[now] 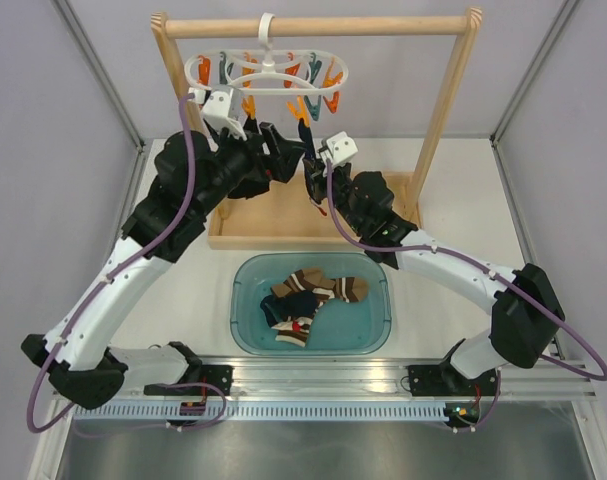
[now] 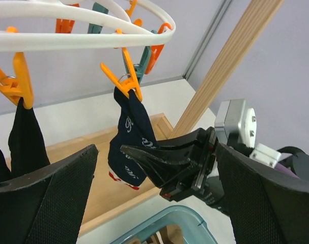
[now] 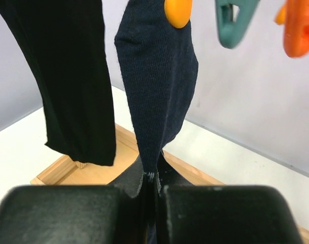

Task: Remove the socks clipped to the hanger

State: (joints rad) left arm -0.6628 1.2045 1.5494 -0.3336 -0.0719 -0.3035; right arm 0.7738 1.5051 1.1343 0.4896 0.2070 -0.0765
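The white oval hanger (image 1: 268, 72) hangs from the wooden rail, with orange and teal pegs below it. A navy sock (image 3: 157, 76) with light motifs hangs from an orange peg (image 3: 177, 11). My right gripper (image 3: 153, 185) is shut on this sock's lower end. The same sock shows in the left wrist view (image 2: 129, 147), with the right gripper's black jaws beside it. A second dark sock (image 3: 67, 76) hangs clipped next to it. My left gripper (image 2: 154, 198) is open and empty, its fingers (image 2: 47, 193) wide apart just left of the right gripper (image 1: 313, 180).
A blue tub (image 1: 245, 320) on the table in front of the arms holds several striped and dark socks (image 1: 308, 295). The wooden rail frame (image 1: 313, 27) stands on a wooden base (image 1: 283, 228), with its upright post (image 2: 230, 66) close to the grippers.
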